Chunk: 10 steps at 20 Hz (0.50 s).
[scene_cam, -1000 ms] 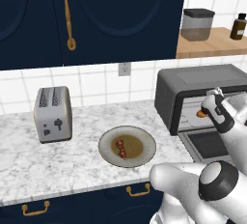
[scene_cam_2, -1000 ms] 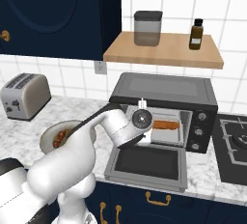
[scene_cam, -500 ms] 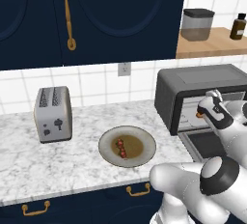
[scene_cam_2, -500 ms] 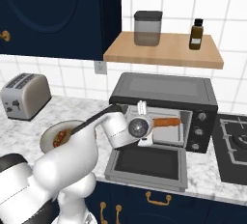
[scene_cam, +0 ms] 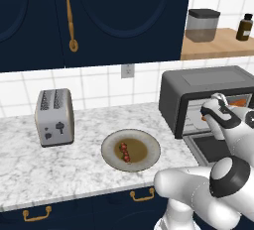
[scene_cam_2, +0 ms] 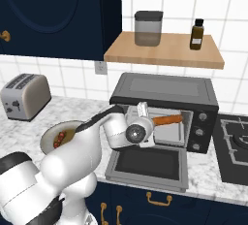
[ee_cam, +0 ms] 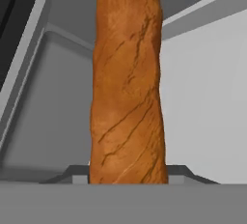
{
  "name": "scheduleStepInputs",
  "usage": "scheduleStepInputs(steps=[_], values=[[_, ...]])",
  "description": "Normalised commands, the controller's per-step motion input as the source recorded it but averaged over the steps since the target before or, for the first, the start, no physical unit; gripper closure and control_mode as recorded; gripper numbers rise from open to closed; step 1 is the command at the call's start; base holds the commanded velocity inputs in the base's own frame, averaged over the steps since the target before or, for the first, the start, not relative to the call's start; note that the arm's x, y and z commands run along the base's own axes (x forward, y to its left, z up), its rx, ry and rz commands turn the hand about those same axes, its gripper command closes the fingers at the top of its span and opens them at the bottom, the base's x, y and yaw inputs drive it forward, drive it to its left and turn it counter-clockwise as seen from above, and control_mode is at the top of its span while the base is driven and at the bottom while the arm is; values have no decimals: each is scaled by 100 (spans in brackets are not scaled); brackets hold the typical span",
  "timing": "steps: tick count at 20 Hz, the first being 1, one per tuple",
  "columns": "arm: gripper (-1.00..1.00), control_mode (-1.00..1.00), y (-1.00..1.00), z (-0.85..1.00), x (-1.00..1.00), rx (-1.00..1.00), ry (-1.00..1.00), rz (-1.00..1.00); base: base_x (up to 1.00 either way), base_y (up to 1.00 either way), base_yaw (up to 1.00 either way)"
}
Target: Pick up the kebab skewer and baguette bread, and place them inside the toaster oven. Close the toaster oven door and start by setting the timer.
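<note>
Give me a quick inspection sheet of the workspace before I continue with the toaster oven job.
Surface: marble counter, plate on it.
Job's things: kebab skewer lies on the plate; baguette bread held inside the toaster oven; toaster oven door folded down open.
Clutter: silver toaster at the left.
Grippers: gripper at the oven mouth, jaws shut on the baguette.
Cables: nothing seen.
Surroundings: shelf with canister and bottle; stovetop at the right.

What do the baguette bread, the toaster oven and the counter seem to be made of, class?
Baguette bread: baked crust, matte orange-brown with dark cracks. Toaster oven: probably painted metal, smooth dark grey, faint sheen on top. Counter: looks like polished marble, white with grey veining.
</note>
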Motion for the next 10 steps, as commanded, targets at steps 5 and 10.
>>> scheduleStepInputs(steps=[5,10], values=[[-100,-100,0,0,1,0,0,0,0,0,0],[-100,-100,0,0,8,0,0,0,0,0,0]])
